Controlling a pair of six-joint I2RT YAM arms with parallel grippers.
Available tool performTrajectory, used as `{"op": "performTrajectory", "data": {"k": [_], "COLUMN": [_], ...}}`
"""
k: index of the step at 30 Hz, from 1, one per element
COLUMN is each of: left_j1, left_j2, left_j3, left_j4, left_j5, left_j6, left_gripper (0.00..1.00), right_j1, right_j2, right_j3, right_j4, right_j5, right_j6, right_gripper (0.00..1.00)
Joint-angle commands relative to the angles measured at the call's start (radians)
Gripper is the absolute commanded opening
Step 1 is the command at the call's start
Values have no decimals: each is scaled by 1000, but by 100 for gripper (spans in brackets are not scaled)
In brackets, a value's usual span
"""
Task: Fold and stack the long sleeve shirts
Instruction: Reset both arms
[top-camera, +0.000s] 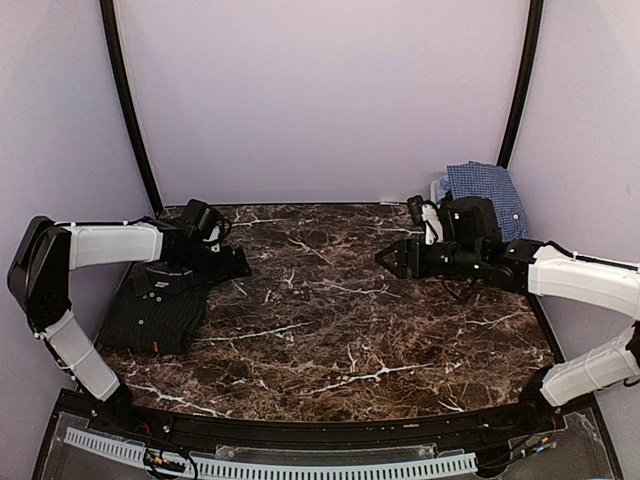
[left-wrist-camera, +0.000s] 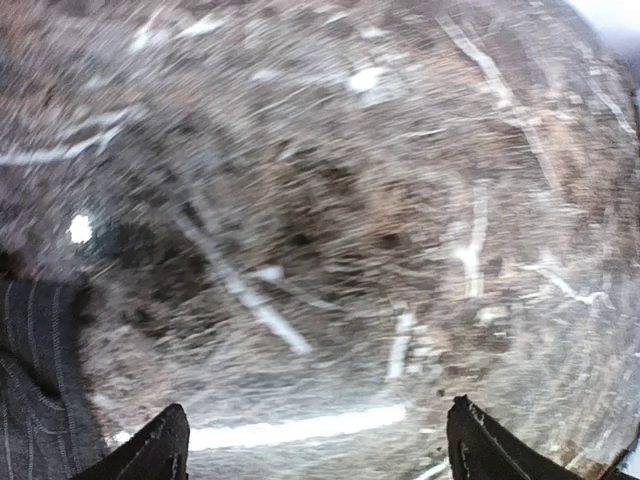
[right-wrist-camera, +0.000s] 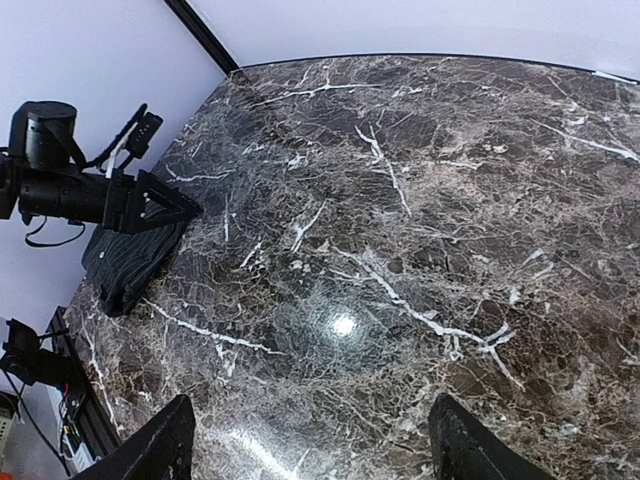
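Top external, black pinstriped shirt (top-camera: 155, 310) folded, checked shirt (top-camera: 490, 190) heaped, left fingers (left-wrist-camera: 150, 452) and right fingers (right-wrist-camera: 150, 445) apart, empty.

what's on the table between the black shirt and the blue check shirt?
Top view: only bare marble table between the black shirt and the blue check shirt, with the left gripper and right gripper open above it.

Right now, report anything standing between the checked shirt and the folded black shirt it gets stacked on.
No loose object lies on the marble table between them. Only the robot itself intrudes: the right gripper hangs open near the checked shirt, the left gripper open by the far corner of the black shirt.
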Motion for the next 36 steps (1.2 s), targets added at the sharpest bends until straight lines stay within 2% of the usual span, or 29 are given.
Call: {"op": "performTrajectory", "data": {"k": [1, 3, 4, 11, 24, 36], "left_j1": [-25, -36, -41, -114, -154, -154], "left_j2": [-61, -71, -75, -144, -342, -400], "left_j3": [64, 87, 99, 122, 85, 120], "left_j4": [44, 51, 54, 111, 162, 129], "left_j5": [78, 101, 108, 168, 198, 188], "left_j6": [80, 100, 104, 144, 186, 247], "left_gripper": [91, 98, 99, 99, 99, 99], "right_j1": [-2, -2, -2, -1, -2, -1], "right_j2": [-36, -49, -55, -91, -188, -238], "right_j3": [5, 2, 3, 5, 4, 5], "right_j4": [28, 28, 29, 38, 6, 7], "right_j5": [68, 93, 106, 199, 301, 348], "right_j6": [51, 66, 74, 129, 204, 218], "right_gripper": [80, 85, 89, 99, 98, 99]}}
